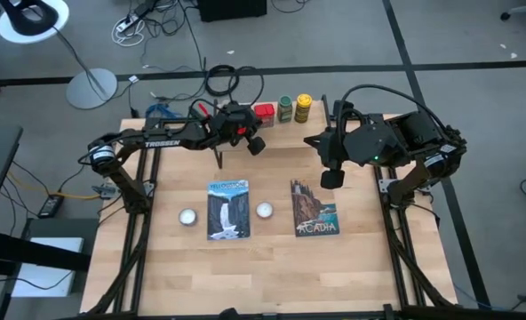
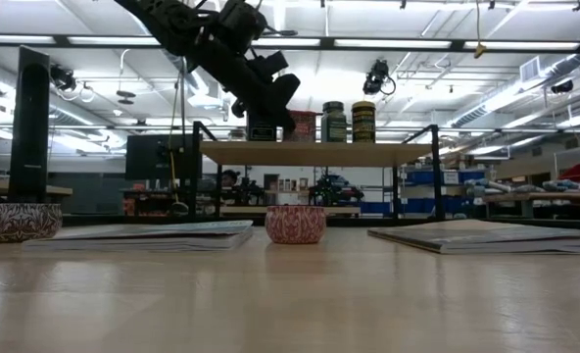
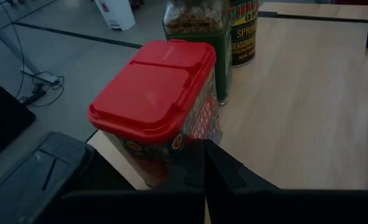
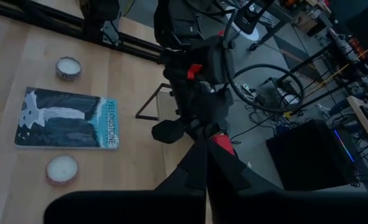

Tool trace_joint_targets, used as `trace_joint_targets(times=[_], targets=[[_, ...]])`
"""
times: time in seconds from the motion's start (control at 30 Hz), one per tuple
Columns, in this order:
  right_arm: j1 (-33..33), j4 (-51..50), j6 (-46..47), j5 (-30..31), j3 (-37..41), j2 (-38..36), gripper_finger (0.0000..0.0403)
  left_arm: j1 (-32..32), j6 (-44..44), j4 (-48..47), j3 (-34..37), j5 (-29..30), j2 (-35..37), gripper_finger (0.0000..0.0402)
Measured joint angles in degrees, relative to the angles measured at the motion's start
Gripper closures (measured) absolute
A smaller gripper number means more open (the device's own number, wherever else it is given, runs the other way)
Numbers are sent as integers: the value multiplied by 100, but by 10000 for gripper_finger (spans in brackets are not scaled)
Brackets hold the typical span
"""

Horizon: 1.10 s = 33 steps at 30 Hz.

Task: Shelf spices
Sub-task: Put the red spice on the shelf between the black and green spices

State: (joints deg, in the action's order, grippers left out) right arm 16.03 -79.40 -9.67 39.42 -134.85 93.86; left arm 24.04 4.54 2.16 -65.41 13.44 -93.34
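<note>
We see the left gripper [image 1: 243,133] held up at the far edge of the table, just beside the red tin [image 1: 264,112], which stands on the shelf [image 2: 314,153] directly ahead of its fingers. In the left wrist view the two dark fingers [image 3: 204,171] meet with no gap, so we read them as closed and holding nothing; the red tin [image 3: 156,106] sits right past their tips, whether touching we cannot tell.

Beyond the tin from the gripper, the green jar [image 1: 285,108] and the yellow-capped jar [image 1: 303,108] stand in a row on the same shelf board.

The right gripper [image 1: 333,175] hangs above the table on its own side, near the Acadia book [image 1: 314,210], its fingers [image 4: 204,163] pressed together and empty.
</note>
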Motion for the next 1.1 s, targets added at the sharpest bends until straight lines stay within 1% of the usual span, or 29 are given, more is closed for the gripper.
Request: trace_joint_targets(times=[0.37,0.53,0.63,0.83,0.93,1.1], targets=[[0,2,4,1,0,0,403,218,-27,42,0,7,0,402],[0,4,6,0,0,0,403,229,-18,118,0,-245,0,402],[1,4,6,0,0,0,403,148,4,148,0,-410,0,402],[0,4,4,0,0,0,403,-104,117,86,0,-412,0,402],[0,4,7,0,0,0,403,-194,140,-226,0,-193,0,402],[1,4,7,0,0,0,403,-245,235,-912,0,457,0,402]])
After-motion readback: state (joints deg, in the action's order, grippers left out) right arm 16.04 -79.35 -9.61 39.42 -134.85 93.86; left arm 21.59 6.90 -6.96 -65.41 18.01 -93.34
